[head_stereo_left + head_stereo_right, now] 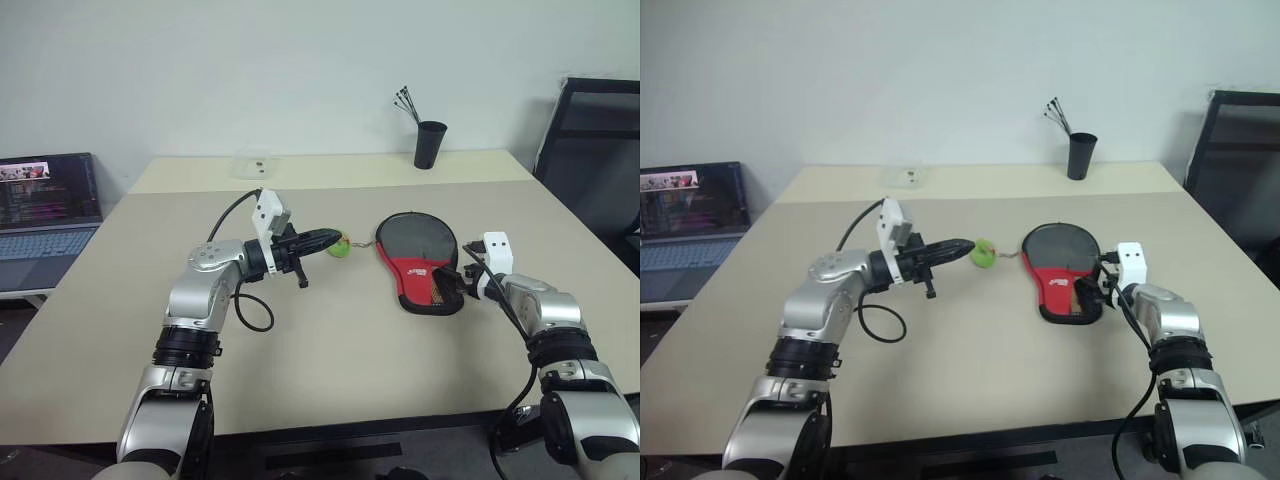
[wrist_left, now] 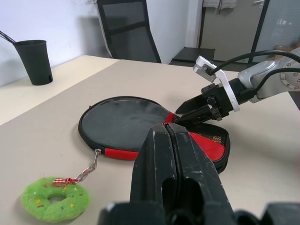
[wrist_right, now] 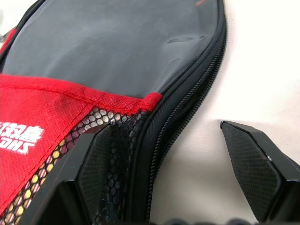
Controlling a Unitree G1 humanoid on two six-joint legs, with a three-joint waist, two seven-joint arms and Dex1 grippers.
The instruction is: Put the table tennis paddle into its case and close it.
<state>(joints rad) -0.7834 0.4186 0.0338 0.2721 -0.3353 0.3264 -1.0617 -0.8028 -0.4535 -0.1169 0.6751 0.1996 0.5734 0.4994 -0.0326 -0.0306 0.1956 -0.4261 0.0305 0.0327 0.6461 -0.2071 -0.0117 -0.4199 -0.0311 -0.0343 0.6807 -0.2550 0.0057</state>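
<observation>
The case (image 1: 418,240) lies flat on the table right of centre, its red handle-end panel (image 1: 414,276) and mesh pocket toward me. A smooth round black face (image 2: 123,120) shows inside the zipper rim; I cannot tell whether it is the table tennis paddle or the case's cover. My right gripper (image 1: 449,284) is open at the handle end, one finger (image 3: 101,161) over the mesh and the other finger (image 3: 248,159) over the bare table beside the zipper. My left gripper (image 1: 330,238) is shut on nothing, held level above the table. It points at a green plush ring (image 1: 340,247) chained to the zipper.
A black cup (image 1: 430,143) with sticks stands at the far edge, and a small clear box (image 1: 252,162) sits at the back left. A laptop (image 1: 45,215) rests on a side desk to the left. A black chair (image 1: 600,140) stands at the right.
</observation>
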